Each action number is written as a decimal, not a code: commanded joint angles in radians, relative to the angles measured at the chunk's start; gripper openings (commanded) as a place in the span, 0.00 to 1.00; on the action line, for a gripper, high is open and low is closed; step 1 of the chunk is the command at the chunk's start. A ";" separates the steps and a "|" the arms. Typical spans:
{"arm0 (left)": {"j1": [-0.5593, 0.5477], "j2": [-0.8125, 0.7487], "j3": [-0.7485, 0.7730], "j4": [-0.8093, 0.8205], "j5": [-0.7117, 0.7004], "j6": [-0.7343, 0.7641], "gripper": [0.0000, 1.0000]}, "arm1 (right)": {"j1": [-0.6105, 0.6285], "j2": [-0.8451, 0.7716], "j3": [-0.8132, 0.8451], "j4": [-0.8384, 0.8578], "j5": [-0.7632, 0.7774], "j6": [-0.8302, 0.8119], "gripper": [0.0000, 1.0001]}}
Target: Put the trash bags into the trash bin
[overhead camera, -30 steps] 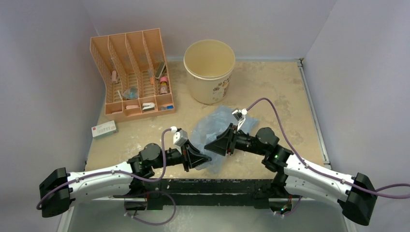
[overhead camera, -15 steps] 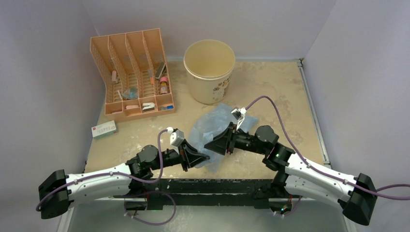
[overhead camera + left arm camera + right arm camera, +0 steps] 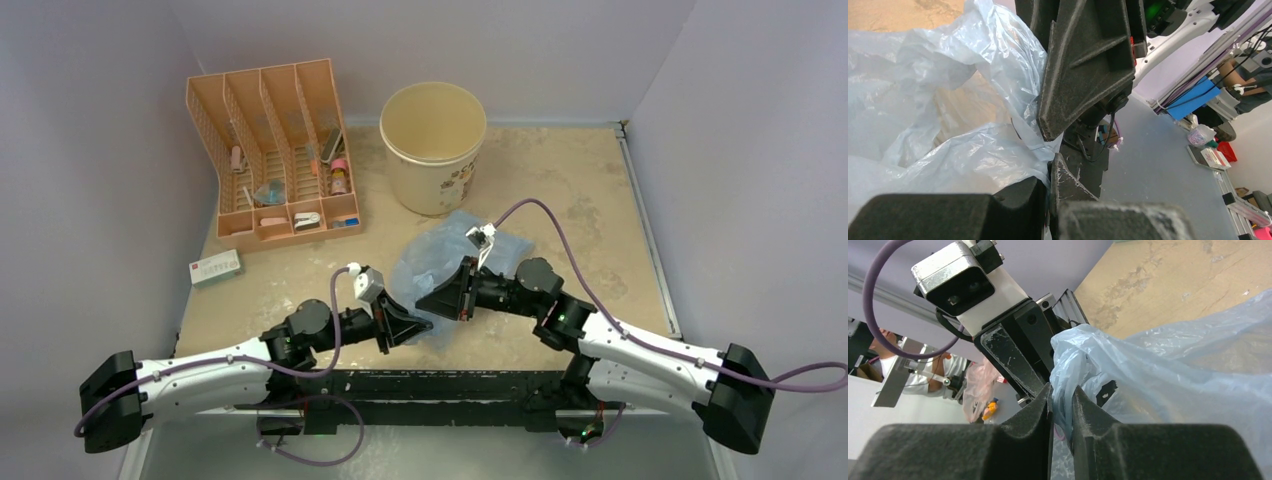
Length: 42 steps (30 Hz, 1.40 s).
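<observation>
My left gripper point(image 3: 1050, 186) is pressed together, pinching an edge of the bag point(image 3: 440, 255). My right gripper point(image 3: 1062, 407) is squeezed onto a bunched fold of the same bag, tip to tip with the left one. The bag hangs from both grippers over the table point(image 3: 580, 200) at the centre of the top view, just below the bin point(image 3: 433, 140). The bin stands upright at top centre.

1. The trash bin point(image 3: 434, 150) stands open-mouthed, just beyond the bag point(image 3: 432, 258).
2. The orange rack point(image 3: 272, 150) walls off the bin's left side; bare table point(image 3: 585, 200) lies to its right.
3. The left gripper point(image 3: 426, 323) and right gripper point(image 3: 421, 300) sit tip to tip, crowding each other.
</observation>
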 commanded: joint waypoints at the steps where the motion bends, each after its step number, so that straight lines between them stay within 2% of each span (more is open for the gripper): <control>1: -0.003 -0.004 0.056 -0.029 -0.021 0.007 0.00 | 0.005 0.002 0.045 0.058 0.012 0.002 0.22; 4: -0.003 0.001 0.064 -0.031 -0.018 0.012 0.00 | 0.004 -0.004 0.025 0.104 -0.019 0.014 0.31; 7: -0.003 0.015 0.071 -0.029 -0.021 0.013 0.00 | 0.004 0.002 0.025 0.127 -0.033 0.020 0.31; 10: -0.003 0.019 0.073 -0.001 -0.011 -0.002 0.00 | 0.004 0.030 0.033 0.102 -0.029 0.016 0.14; 12: -0.003 0.016 0.079 0.018 0.014 -0.015 0.00 | 0.005 0.042 0.037 0.053 0.030 0.040 0.00; 14: -0.002 0.010 0.104 -0.041 0.016 -0.012 0.01 | 0.004 0.032 0.032 -0.017 0.090 0.048 0.00; 17: 0.000 -0.007 0.118 -0.158 -0.010 -0.008 0.09 | 0.003 -0.040 0.024 -0.126 0.238 0.094 0.00; 19: 0.004 -0.022 0.112 -0.203 -0.008 -0.011 0.11 | 0.003 -0.100 0.011 -0.150 0.295 0.102 0.00; 22: 0.019 -0.032 0.107 -0.238 0.017 -0.009 0.08 | 0.003 -0.165 -0.003 -0.214 0.367 0.147 0.00; 25: 0.025 -0.031 0.114 -0.275 0.023 -0.010 0.00 | 0.003 -0.217 -0.007 -0.346 0.513 0.198 0.00; 27: 0.025 -0.035 0.109 -0.278 0.008 -0.022 0.00 | 0.003 -0.255 -0.013 -0.417 0.601 0.211 0.00; 31: 0.025 -0.043 0.106 -0.332 -0.094 -0.058 0.00 | 0.003 -0.274 -0.043 -0.487 0.702 0.218 0.00; 34: 0.026 -0.032 0.115 -0.394 -0.189 -0.082 0.00 | -0.001 -0.228 -0.063 -0.551 0.799 0.237 0.00; 38: 0.056 0.047 0.229 -0.527 -0.232 -0.047 0.00 | -0.026 -0.114 0.011 -0.602 0.889 0.170 0.00; 42: 0.071 0.145 0.477 -0.685 -0.291 0.081 0.00 | -0.103 -0.017 0.208 -0.625 0.900 0.004 0.00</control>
